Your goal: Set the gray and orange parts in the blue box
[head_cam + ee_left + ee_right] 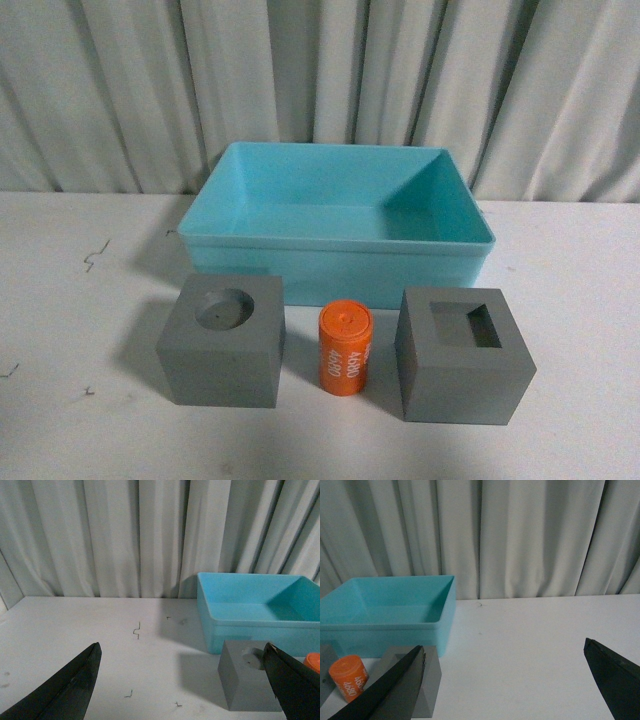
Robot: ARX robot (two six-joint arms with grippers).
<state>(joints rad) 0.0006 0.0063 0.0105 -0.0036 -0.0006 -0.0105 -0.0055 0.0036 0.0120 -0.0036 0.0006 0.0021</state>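
Note:
The blue box (300, 262) stands empty at the middle of the white table. In front of it sit a gray cube with a round recess (222, 340), an orange cylinder (345, 348) with white lettering, and a gray cube with a square recess (462, 355). Neither arm shows in the front view. My left gripper (182, 652) is open over bare table, with the round-recess cube (245, 682) and the box (250, 625) beside one finger. My right gripper (502, 652) is open too; the square-recess cube (427, 685), the cylinder (349, 677) and the box (385, 632) lie off to its side.
A pale pleated curtain (320, 80) closes off the back of the table. Small dark scuff marks (95, 255) dot the tabletop (60, 300) left of the box.

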